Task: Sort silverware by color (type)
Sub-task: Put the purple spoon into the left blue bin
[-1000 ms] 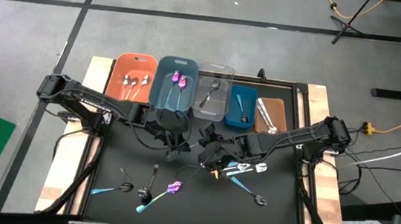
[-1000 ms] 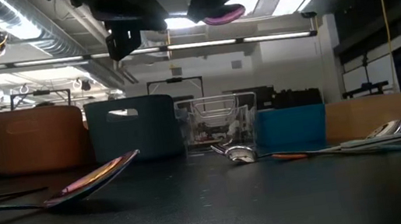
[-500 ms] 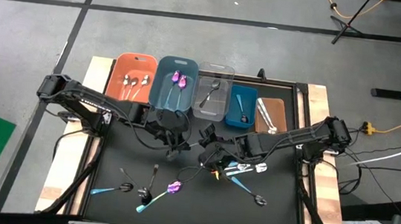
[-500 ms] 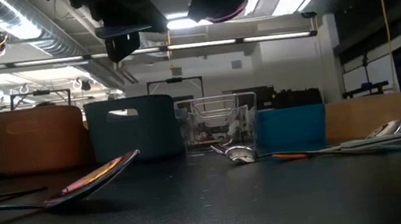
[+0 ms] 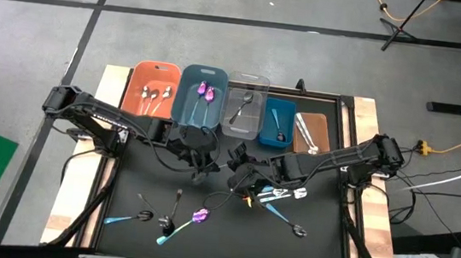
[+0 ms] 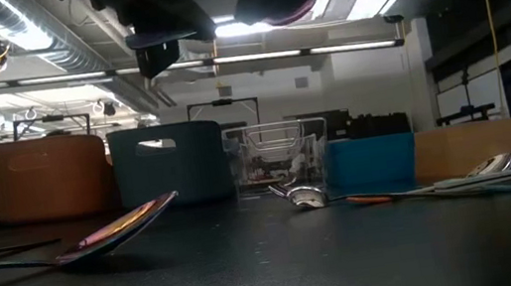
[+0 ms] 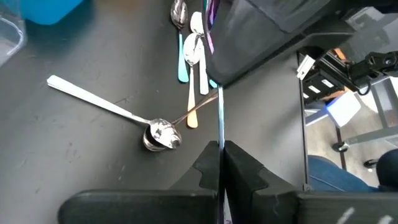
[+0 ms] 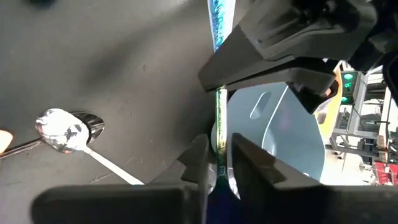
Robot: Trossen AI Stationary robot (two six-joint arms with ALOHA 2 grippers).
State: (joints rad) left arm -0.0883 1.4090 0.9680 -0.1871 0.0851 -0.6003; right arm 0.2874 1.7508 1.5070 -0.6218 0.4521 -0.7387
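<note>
left hand (image 7: 220,163) clenched on thin teal-handled iridescent spoon (image 7: 219,118) | right hand (image 8: 219,163) slightly parted around same handle | above black bench (image 5: 220,231)

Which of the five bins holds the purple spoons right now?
The grey-blue bin, second from the left in the high view, between the orange bin and the clear bin. Two purple spoons lie in it; no other bin has any.
</note>
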